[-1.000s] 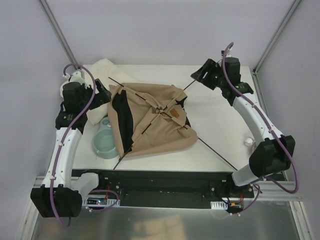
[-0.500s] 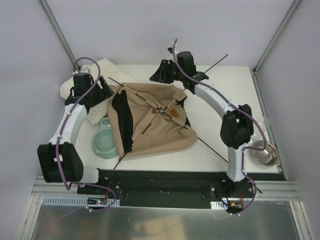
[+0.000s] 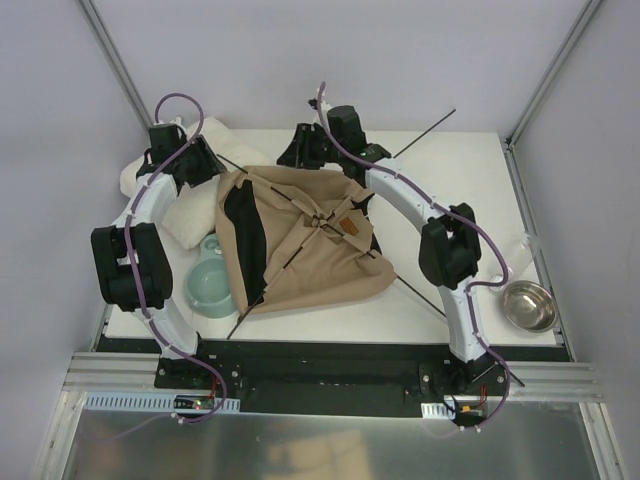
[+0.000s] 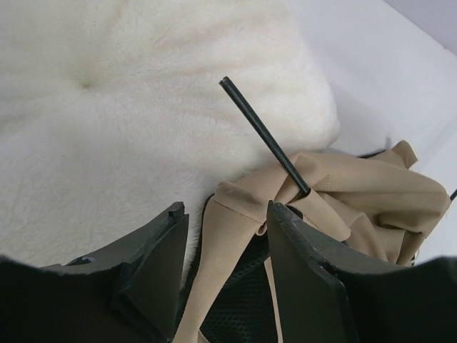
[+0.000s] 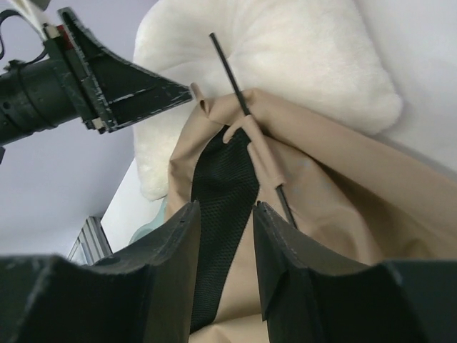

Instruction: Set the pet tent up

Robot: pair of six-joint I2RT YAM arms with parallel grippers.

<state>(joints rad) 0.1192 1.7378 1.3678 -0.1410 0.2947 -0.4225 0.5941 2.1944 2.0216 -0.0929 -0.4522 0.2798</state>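
Desk: Placing the pet tent (image 3: 310, 250) where?

Field: Lying slumped and unraised at mid-counter (image 3: 450, 190), tan fabric up. Showing the black inner panel (image 3: 243, 225) on its left side and the brown label patch (image 3: 348, 226) near the centre, with thin black poles (image 3: 430, 128) poking out past the corners.

Desk: Working it with both arms?

Field: Reaching in at the far edge with both. Standing the left pincer (image 4: 227, 214) apart around the tent's far-left corner, a tan strap lying between the fingers and a pole tip (image 4: 260, 132) jutting out just beyond. Not managing to tell whether the fingers are pressing the fabric. Looking down on the black inner panel through the right pincer (image 5: 225, 214) — jaws parted a little, gripping nothing visible.

Desk: Crowding the tent with anything?

Field: Resting that far-left corner against a white fluffy cushion (image 3: 190, 205). Lying just beside a pale green bowl (image 3: 205, 290) at the near left — and well apart from a steel bowl (image 3: 527, 305) at the near right.
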